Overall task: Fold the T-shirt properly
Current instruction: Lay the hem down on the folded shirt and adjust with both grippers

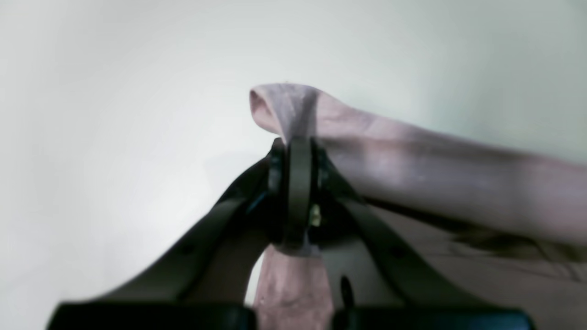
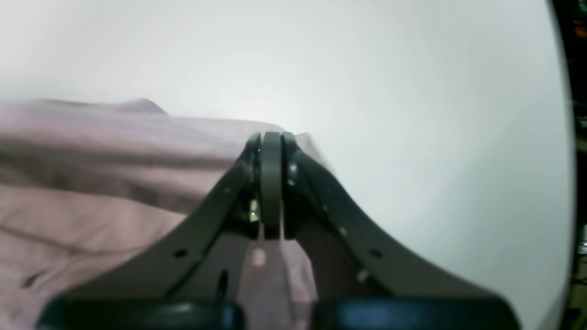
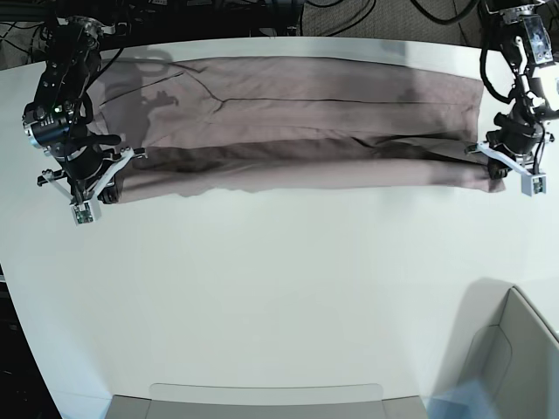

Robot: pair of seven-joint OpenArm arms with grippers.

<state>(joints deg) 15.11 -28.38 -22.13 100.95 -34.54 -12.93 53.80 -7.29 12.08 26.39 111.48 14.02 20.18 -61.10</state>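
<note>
Overhead, white table (image 3: 279, 288), dark surroundings.

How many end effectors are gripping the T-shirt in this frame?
2. The left end effector is shut on one end of the T-shirt, at the base view's right; the right end effector is shut on the opposite end, at that view's left.

robot lab: white worktable (image 3: 279, 288), loose cables (image 3: 367, 13) behind, two arms.
</note>
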